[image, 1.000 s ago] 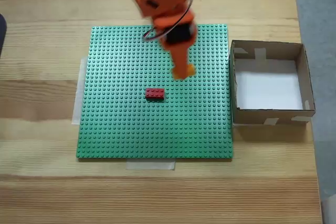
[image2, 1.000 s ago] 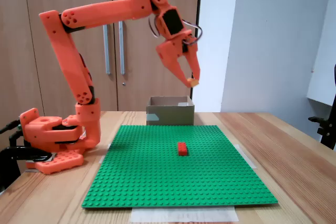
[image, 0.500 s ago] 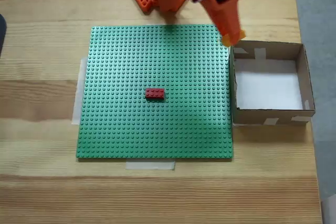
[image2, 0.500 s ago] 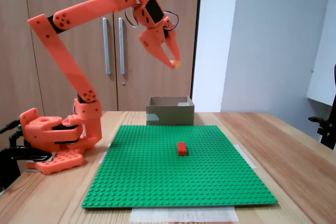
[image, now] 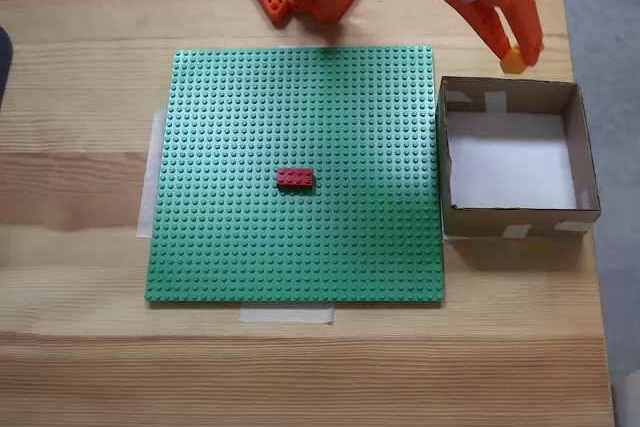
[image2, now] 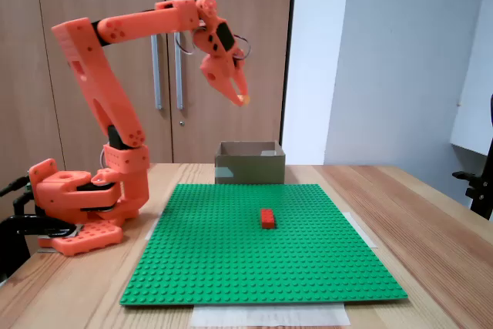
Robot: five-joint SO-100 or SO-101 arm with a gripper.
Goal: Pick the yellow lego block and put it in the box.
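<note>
Wooden table (image: 80,347); arm raised, gripper (image: 513,59) pinching yellow lego block (image2: 243,100) above box (image: 590,162) rim.

The arm (image2: 100,67) is orange printed plastic with blocky links, black servos at the joints, dark screw holes, and thin cables looping just behind the tapered pincer (image2: 240,98).

Yellow lego block (image: 512,60), red brick (image: 295,178), green studded baseplate (image: 250,237), brown white-floored box (image: 510,219), orange arm (image2: 115,105).
</note>
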